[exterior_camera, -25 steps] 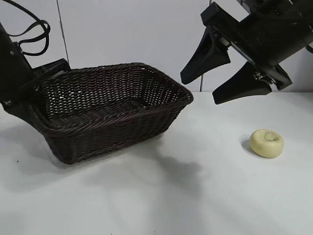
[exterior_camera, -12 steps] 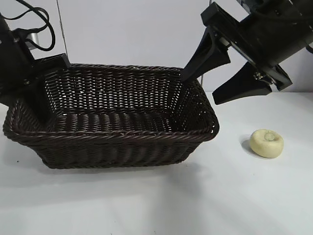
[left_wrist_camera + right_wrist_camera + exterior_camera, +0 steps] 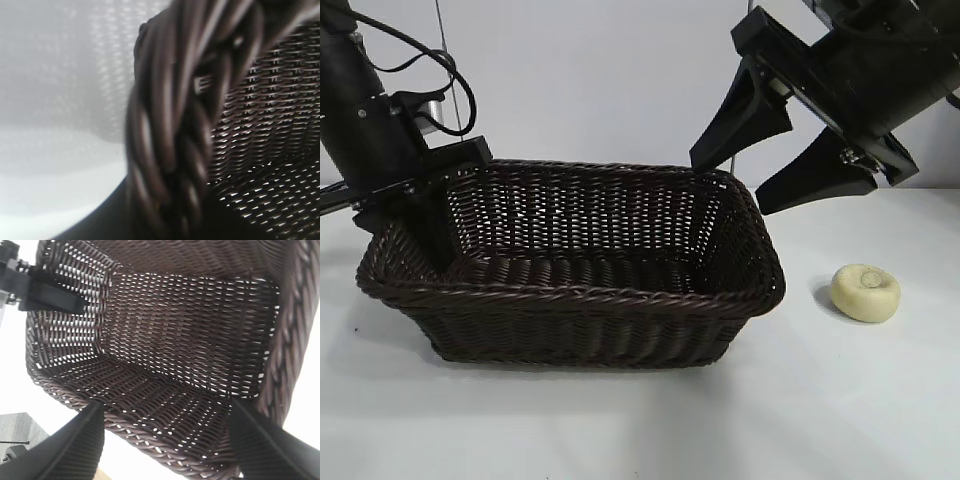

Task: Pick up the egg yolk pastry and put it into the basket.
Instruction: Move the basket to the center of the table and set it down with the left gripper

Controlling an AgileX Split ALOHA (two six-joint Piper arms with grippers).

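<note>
Exterior view: the large dark brown woven wicker basket [image 3: 580, 275] is held just above the white table [image 3: 800, 410]. The left gripper [image 3: 420, 210] clamps its left rim. The right gripper [image 3: 775, 165] hangs spread wide above the basket's right end. The small pale-yellow round egg yolk pastry [image 3: 865, 292] lies right of the basket, apart from it.

Left wrist view: the braided rim [image 3: 175, 130] fills the picture.

Right wrist view: parted fingers [image 3: 75, 445] frame the basket's hollow.

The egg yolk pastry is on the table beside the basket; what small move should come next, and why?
Probably lower the basket onto the table and open the left end effector: it hangs just above the table, while the left end effector grips the basket's far end.
</note>
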